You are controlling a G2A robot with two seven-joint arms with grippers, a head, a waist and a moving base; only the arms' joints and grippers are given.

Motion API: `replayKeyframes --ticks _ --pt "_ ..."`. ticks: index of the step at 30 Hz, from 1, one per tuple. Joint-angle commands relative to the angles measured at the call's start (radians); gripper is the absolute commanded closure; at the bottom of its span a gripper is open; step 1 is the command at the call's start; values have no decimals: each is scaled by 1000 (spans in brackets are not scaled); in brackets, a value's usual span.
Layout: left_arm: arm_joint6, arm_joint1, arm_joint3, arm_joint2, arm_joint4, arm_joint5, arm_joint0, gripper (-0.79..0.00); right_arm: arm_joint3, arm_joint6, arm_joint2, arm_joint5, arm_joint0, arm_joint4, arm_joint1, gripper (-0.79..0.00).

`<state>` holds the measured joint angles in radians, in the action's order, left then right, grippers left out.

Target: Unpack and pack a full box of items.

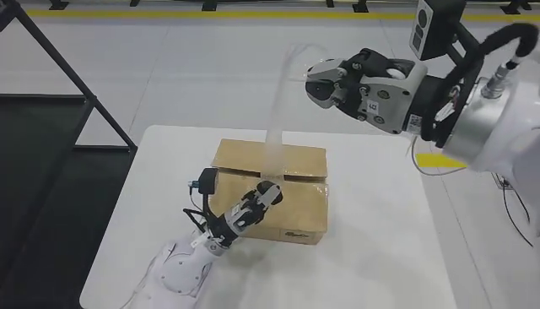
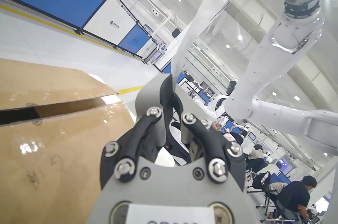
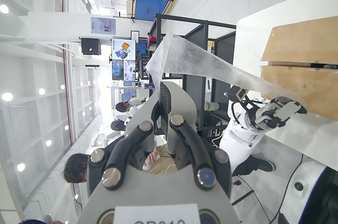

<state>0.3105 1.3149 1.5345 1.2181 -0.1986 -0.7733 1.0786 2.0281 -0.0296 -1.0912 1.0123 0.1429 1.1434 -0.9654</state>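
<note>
A translucent white strip (image 1: pixel 277 115) above a brown cardboard box (image 1: pixel 253 159) is pinched by the left gripper (image 2: pixel 170 83) and the right gripper (image 3: pixel 162 89).

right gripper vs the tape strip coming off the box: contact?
Touching. In the right wrist view the translucent tape strip runs straight into the right gripper and is clamped between its shut jaws, with no gap.

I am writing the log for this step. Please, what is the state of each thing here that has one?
cardboard box: flaps down, narrow gap between them.
tape strip: stretched between both claws.
left claw: shut on tape strip.
right claw: shut on tape strip.
</note>
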Motion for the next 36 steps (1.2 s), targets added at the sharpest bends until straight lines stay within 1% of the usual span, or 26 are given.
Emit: replayKeyframes --ticks 1,5,8,11,17,22,26,30,36 --pt "1 -2 12 5 8 -1 5 0 -13 8 8 0 -4 19 7 0" --pt "9 -7 43 27 55 22 15 0 -42 22 30 0 -12 55 25 0" --pt "67 -17 70 67 119 82 21 0 -66 29 44 0 -15 81 45 0" --pt "176 -33 111 121 203 161 33 0 -96 32 67 0 -14 99 71 0" --pt "383 -68 224 245 230 326 81 0 -143 10 125 0 -16 152 130 0" --pt "481 -87 315 324 244 437 134 0 -174 -4 175 0 -16 191 183 0" --pt "540 -101 384 382 255 524 172 0 -191 -46 246 0 -32 202 232 0" --pt "540 -101 384 382 255 524 172 0 -208 -97 332 0 -66 191 278 0" --pt "540 -101 384 382 255 524 172 0 -208 -97 332 0 -66 191 278 0"
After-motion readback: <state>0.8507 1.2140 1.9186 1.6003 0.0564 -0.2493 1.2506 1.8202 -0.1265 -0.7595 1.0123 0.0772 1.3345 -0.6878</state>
